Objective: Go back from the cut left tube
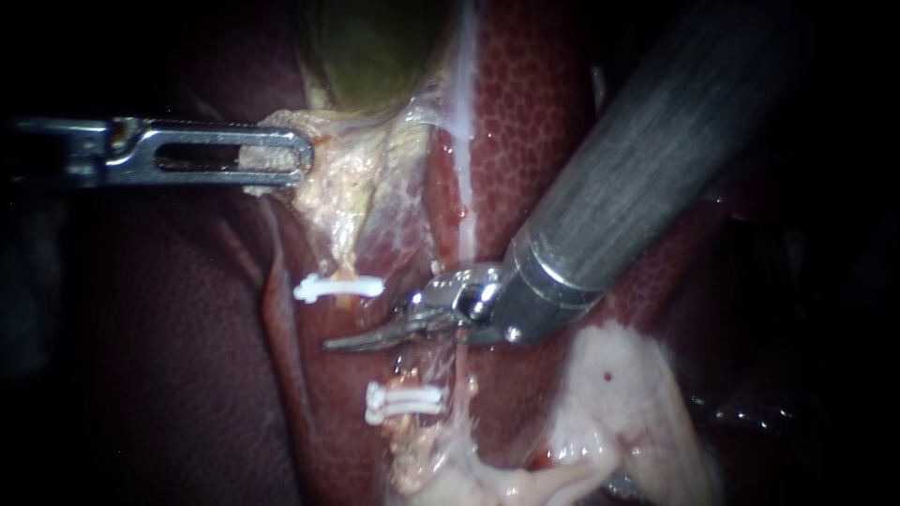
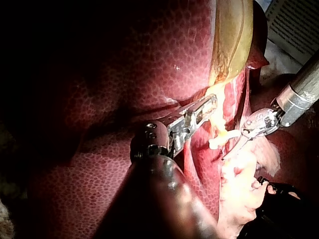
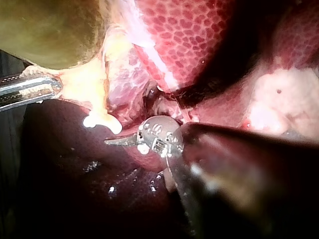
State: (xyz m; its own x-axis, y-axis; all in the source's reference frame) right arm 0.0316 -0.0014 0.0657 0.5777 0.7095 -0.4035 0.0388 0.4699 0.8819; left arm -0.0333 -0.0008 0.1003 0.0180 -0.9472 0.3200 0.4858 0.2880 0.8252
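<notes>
The left tube is cut. Its upper stump (image 1: 345, 253) carries one white clip (image 1: 337, 288); its lower stump (image 1: 412, 440) carries two white clips (image 1: 403, 401). My right instrument (image 1: 342, 343) comes in from the upper right. Its curved blades lie together, shut and holding nothing, in the gap between the stumps, tip pointing left. My left instrument (image 1: 302, 156) comes in from the left, its slotted jaws shut on yellowish tissue (image 1: 281, 178) below the gallbladder (image 1: 375, 47). The right wrist view shows the blades (image 3: 112, 143) just under the upper clip (image 3: 102, 122).
Dark red liver (image 1: 534, 112) surrounds the site. A thin pale tube (image 1: 464, 215) runs down right of the cut tube and passes behind my right instrument's wrist. Pale fatty tissue (image 1: 619, 394) lies under my right shaft (image 1: 647, 159).
</notes>
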